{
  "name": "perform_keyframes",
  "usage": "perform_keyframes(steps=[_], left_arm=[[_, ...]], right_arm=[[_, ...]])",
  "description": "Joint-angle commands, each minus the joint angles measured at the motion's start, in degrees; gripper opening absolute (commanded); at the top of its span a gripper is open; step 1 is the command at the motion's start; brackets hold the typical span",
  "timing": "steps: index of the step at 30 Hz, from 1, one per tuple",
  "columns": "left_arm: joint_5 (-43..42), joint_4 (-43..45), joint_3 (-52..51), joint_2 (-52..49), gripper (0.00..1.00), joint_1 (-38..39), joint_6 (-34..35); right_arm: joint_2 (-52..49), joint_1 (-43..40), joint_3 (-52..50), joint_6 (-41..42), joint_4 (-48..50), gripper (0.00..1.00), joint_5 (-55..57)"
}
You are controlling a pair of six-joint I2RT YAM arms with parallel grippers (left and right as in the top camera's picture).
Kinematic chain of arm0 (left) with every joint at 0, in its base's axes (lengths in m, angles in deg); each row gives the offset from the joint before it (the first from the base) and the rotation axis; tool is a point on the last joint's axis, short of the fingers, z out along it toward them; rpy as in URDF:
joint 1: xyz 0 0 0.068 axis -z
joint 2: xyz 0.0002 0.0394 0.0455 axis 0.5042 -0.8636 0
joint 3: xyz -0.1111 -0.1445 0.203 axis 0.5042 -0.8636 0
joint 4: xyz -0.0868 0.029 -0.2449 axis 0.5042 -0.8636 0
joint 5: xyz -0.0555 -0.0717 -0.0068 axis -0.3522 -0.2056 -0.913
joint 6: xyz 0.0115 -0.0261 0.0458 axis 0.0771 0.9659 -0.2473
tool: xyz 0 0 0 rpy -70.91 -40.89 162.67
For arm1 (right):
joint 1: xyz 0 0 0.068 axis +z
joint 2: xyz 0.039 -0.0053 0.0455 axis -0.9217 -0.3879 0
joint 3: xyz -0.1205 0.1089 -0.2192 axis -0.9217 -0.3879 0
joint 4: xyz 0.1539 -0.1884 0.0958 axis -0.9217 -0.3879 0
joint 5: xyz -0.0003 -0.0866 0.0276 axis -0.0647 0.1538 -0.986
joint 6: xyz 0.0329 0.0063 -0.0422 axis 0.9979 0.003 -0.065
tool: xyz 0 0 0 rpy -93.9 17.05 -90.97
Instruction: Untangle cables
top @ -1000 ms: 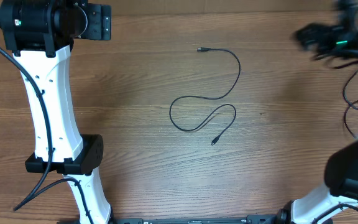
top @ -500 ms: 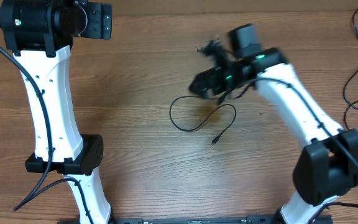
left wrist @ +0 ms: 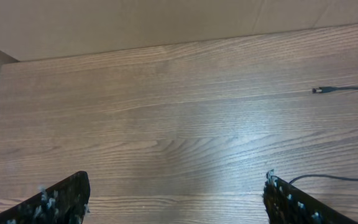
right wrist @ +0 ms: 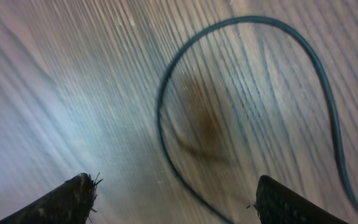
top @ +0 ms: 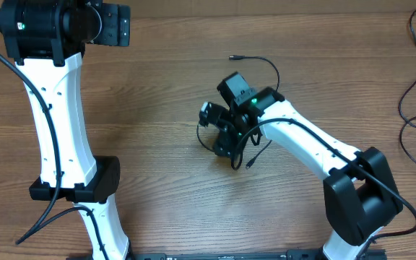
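Thin black cable (top: pixel 255 58) with small plug ends lies in loose curves mid-table. Right gripper (right wrist: pixel 176 199) is spread wide just over one loop, pinching nothing. Left gripper (left wrist: pixel 176 196) is spread too, far left.

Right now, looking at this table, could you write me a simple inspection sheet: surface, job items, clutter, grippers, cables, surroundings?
Surface: wooden table, bare grain.
Job's things: one thin black cable lies mid-table in loops, partly hidden under the right arm; a second thin cable lies loose at the right edge.
Clutter: nothing seen.
Grippers: left gripper open over bare wood, holding nothing; right gripper open, low over the mid-table cable's loop, not closed on it.
Cables: thick black robot cables run along both arms.
Surroundings: a pale panel beyond the table's far edge; nothing else seen.
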Motion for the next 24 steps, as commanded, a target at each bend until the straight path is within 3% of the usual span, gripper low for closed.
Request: perform_keyframes(steps=[1,7,18,19,21,22,24], left_arm=[[0.13,0.07,0.35,-0.35,0.89,0.37,-1.09],[0.15,0.07,0.35,-0.37,0.89,0.37,-1.09],[0.11,-0.22,0.35,-0.37,0.89,0.37,-1.07],[0.11,-0.20,0.35,-0.37,0.89,0.37,-1.07],[0.11,-0.20,0.35,-0.37,0.89,0.37,-1.07],[0.11,-0.20,0.35,-0.37,0.89,0.37,-1.07],[0.09,-0.22,0.35,-0.37,0.89,0.37,-1.05]], right_arm=[[-0.59,-0.52,-4.61,-10.80,5.40,0.82,2.89],[-0.61,-0.52,-7.82,-10.73,11.78,0.82,7.26],[-0.63,-0.50,-10.88,-5.99,12.28,0.79,6.08],[-0.63,-0.50,-10.88,-5.18,11.96,0.71,5.70],[-0.63,-0.50,-10.88,-3.06,11.61,0.22,4.70],[-0.63,-0.50,-10.88,-2.38,11.56,0.09,4.17],[-0.63,-0.50,-10.88,-0.68,11.63,0.04,2.38]])
